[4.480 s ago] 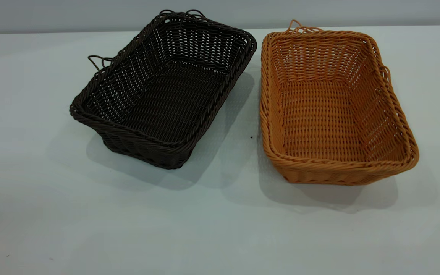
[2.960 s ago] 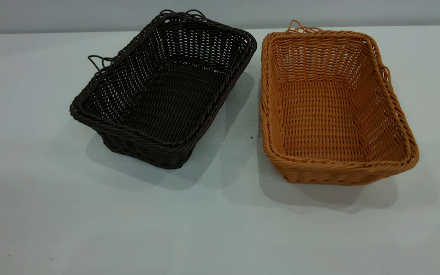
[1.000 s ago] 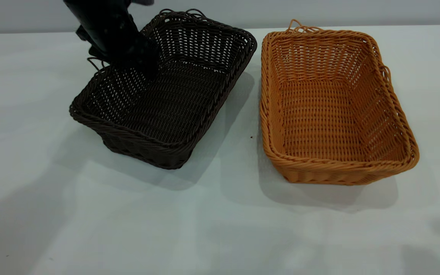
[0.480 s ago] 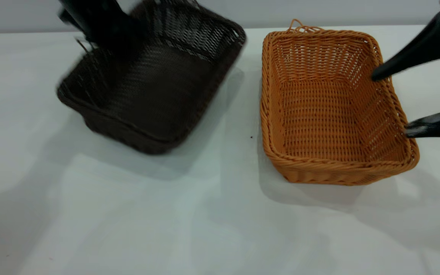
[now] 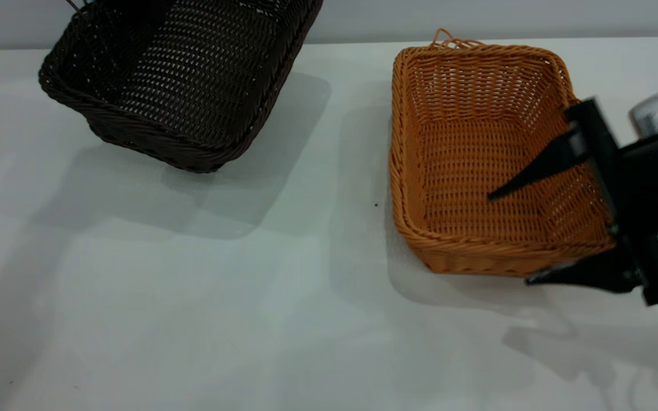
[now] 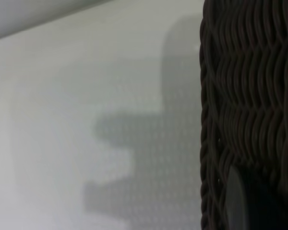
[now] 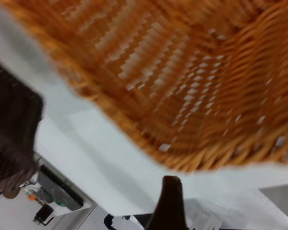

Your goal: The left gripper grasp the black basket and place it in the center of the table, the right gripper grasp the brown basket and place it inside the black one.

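Right gripper (image 5: 526, 237) astride brown basket (image 5: 477, 165) corner

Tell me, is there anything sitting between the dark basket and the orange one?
Only bare table with shadows and a tiny dark speck separates the black basket from the brown basket, as the exterior view shows.

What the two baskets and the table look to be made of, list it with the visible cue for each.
Black basket: woven wicker-style strands, slightly glossy, perhaps plastic rattan; braided rim and open weave show.
Brown basket: the same weave in orange-tan; even strands hint at synthetic, not certain.
Table: smooth, matte pale surface with soft shadows; material unclear.
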